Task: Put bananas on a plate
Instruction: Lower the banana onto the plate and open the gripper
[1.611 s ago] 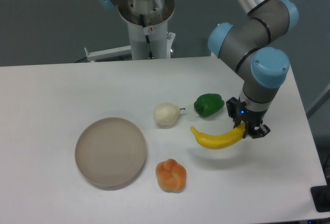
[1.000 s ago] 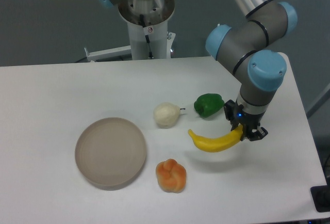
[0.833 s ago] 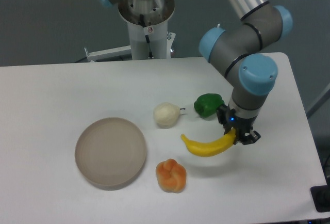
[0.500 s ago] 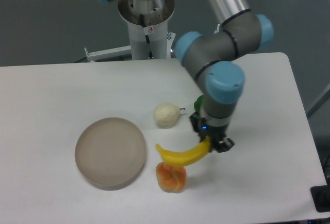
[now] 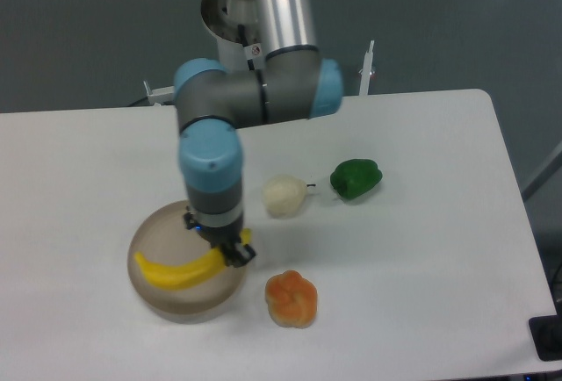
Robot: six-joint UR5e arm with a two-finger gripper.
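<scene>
Banana (image 5: 180, 270) is over the plate (image 5: 158, 240), clamped at its right end by the tool (image 5: 230, 252) — it doesn't touch the dish. We're at the placing step; next we'd lower, part the tool, lift clear — orange fruit (image 5: 291, 298) sits near.

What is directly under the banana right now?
The plate lies under the banana, which the end effector grips by one end. The banana does not touch the plate.
</scene>
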